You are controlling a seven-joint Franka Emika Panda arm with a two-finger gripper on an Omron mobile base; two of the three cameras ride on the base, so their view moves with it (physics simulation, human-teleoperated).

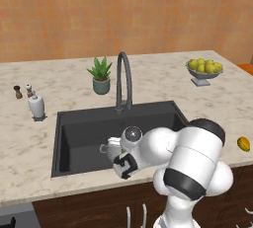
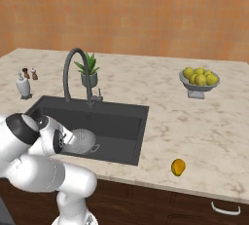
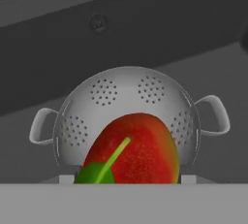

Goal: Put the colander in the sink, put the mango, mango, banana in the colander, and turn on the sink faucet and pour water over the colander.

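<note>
**In the sink: colander standing, a mango held over it**

In the large rectangular dark grey sink (image 1: pixel 79 133), toward its front wall, stands the small round silver perforated metal colander (image 3: pixel 128 106) with two little loop handles. In the left base view it peeks out at about 9 o'clock from the robot's hand; in the right base view its perforated wall (image 2: pixel 83 141) shows just at 3 o'clock of the hand. Whether anything already lies inside it cannot be told.

From the hand view, a red and orange mango with a green patch and a pale green stem (image 3: pixel 133 155) sits directly in front of the colander, covering its lower middle. The two-finger gripper (image 1: pixel 124 167) is low over the front part of the basin; its fingers show on either side of the fruit, holding it.

A second mango, small and orange-yellow (image 2: pixel 178 167), lies on the pale marbled counter (image 2: pixel 194 121) well to the 3 o'clock side of the sink, near the front edge.

The tall slim dark grey gooseneck sink faucet (image 1: pixel 123 81) rises at 12 o'clock of the basin, its spout arching over the back part; no water is visible.

At 1 to 2 o'clock of the sink, well apart, a grey footed bowl (image 1: pixel 203 75) holds a heap of yellow-green fruit. A small green plant in a teal pot (image 1: pixel 101 76) stands just beside the faucet. At 10 o'clock sit a white dispenser bottle (image 1: pixel 36 106) and two little shakers (image 1: pixel 23 91).
</note>
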